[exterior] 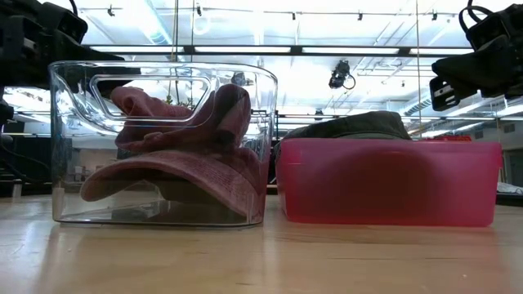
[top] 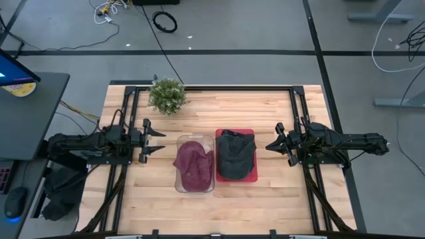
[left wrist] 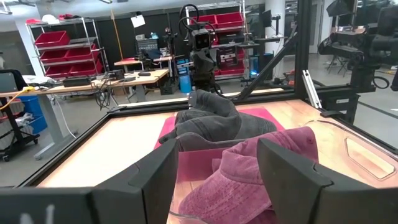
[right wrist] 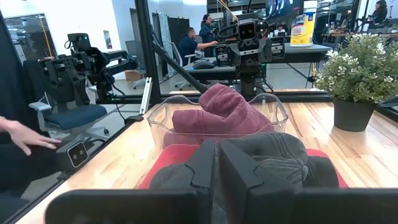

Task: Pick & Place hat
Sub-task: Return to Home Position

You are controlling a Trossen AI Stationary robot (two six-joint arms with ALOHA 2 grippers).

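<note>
High view: the red cap lies in the transparent bin and the black cap fills the red bin just beside it, so sorting is judged complete; the left hand hangs near the transparent bin on one side, the right hand beyond the red bin on the other, both clear of the load as parking requires. Low view: next to the transparent bin, the black cap rises above its bin's rim without overhang. Wrist views: the left hand is partly open and empty; the right hand is pressed closed on nothing.
</note>
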